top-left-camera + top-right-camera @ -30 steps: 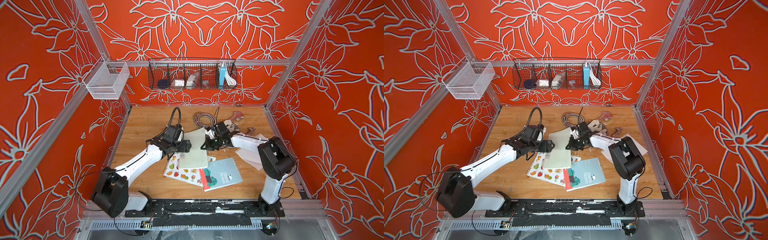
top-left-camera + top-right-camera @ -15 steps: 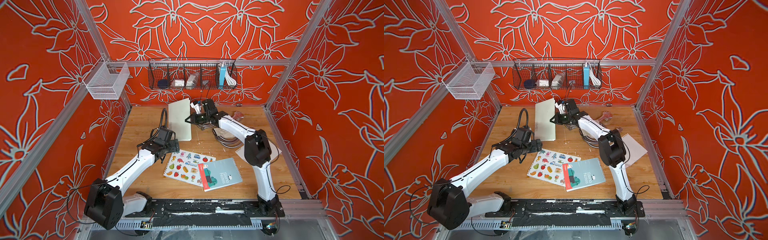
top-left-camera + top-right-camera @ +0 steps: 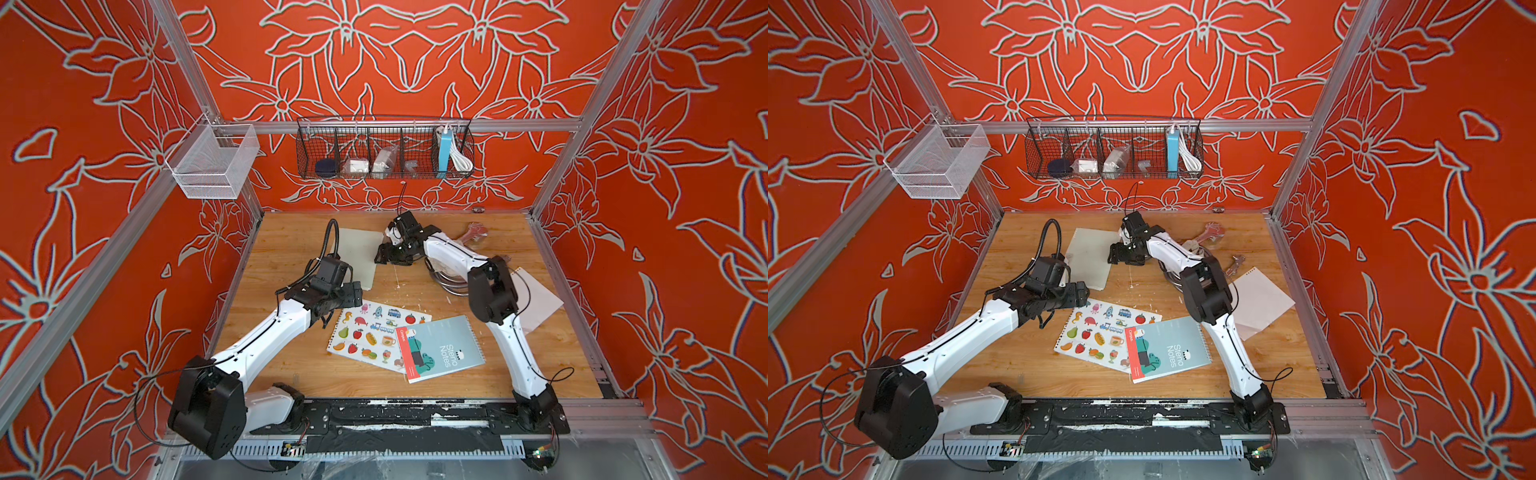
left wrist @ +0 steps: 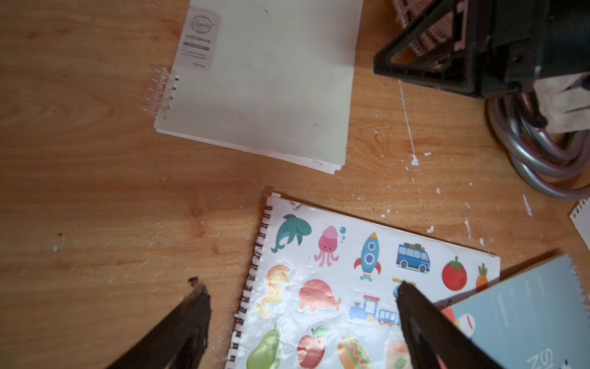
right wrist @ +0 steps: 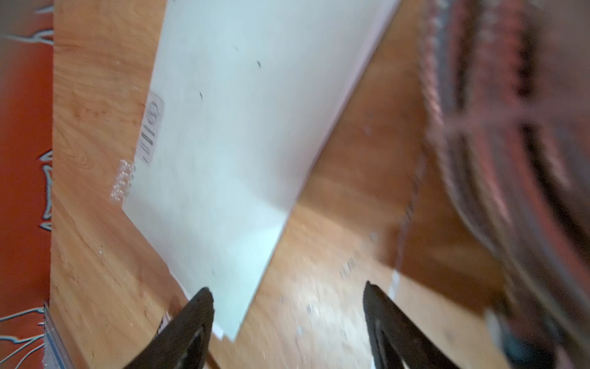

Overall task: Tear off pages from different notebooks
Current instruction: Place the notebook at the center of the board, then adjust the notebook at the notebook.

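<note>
Right gripper (image 5: 286, 287), jaws wide and empty, sits just beside the pale grey-green notebook (image 3: 359, 257) lying flat; left gripper (image 4: 298, 282), equally wide and empty, hovers over the picture notebook (image 3: 370, 328). Seemingly between tears; next, pin one and tear from it.

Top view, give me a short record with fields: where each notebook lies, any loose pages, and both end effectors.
grey-green notebook: flat, closed, far left of table
picture notebook: flat, near centre
Steno Notes notebook: overlapping the picture notebook's corner
loose pages: right edge of table
left end effector: open, empty, above picture notebook's spiral edge
right end effector: open, empty, beside grey-green notebook
</note>
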{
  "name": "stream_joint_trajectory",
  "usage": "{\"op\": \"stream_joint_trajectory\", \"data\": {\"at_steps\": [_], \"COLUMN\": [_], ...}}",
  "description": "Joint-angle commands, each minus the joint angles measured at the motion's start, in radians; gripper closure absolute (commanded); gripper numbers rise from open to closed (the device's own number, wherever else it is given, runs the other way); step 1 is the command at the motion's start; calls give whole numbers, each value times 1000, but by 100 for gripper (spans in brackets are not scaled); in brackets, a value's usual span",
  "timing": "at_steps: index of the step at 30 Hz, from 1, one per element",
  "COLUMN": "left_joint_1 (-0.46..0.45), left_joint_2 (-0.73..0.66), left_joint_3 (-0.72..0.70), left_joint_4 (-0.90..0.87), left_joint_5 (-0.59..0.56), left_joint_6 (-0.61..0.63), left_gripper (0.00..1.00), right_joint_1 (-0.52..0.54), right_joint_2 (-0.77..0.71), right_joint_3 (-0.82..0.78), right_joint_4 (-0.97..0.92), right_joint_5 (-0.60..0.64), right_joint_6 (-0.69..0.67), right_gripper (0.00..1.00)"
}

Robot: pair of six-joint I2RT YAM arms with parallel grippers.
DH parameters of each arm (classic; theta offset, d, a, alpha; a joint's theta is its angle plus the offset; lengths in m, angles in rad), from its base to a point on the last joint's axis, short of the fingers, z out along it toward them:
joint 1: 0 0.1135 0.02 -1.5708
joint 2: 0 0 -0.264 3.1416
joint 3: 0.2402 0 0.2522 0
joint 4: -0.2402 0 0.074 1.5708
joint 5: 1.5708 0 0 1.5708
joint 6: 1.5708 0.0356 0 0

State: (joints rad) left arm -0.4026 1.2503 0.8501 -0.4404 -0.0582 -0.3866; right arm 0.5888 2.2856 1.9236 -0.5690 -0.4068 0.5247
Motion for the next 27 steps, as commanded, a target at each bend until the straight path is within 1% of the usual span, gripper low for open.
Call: {"op": "stream_joint_trajectory", "data": {"at_steps": [1, 3, 5, 10, 13, 14, 16, 18, 21, 23, 25, 27], "left_joint_1": [-67, -110, -159, -252, -286, -294, -304, -312, -323, -332, -340, -344], "left_joint_2": [60, 109, 157, 272, 334, 353, 388, 418, 456, 477, 493, 504], "left_joint_3": [25, 54, 80, 149, 182, 189, 203, 216, 232, 238, 240, 244], "left_joint_4": [10, 12, 20, 5, -3, -4, -8, -11, -19, -18, -15, -17], "left_joint_5": [108, 172, 232, 329, 358, 361, 369, 376, 390, 410, 418, 433], "left_joint_6": [67, 105, 140, 200, 207, 207, 207, 206, 209, 213, 213, 221], "left_gripper": [12, 12, 11, 10, 10, 10, 10, 10, 10, 10, 10, 10], "right_joint_1": [-14, -24, -30, -41, -51, -59, -73, -76, -94, -119, -149, -190], "right_joint_2": [-280, -414, -542, -807, -962, -1004, -1063, -1129, -1207, -1218, -1201, -1165], "right_joint_3": [-239, -390, -540, -829, -948, -978, -1035, -1102, -1222, -1300, -1346, -1346], "right_joint_4": [88, 88, 33, -189, -352, -404, -480, -517, -500, -433, -380, -363], "right_joint_5": [64, 48, 39, 21, 60, 52, 14, -27, -77, -122, -158, -140], "right_joint_6": [-3, 13, 11, -3, -13, -17, -12, 18, 80, 117, 125, 98], "right_gripper": [22, 22, 22, 22, 21, 21, 21, 21, 21, 22, 22, 22]}}
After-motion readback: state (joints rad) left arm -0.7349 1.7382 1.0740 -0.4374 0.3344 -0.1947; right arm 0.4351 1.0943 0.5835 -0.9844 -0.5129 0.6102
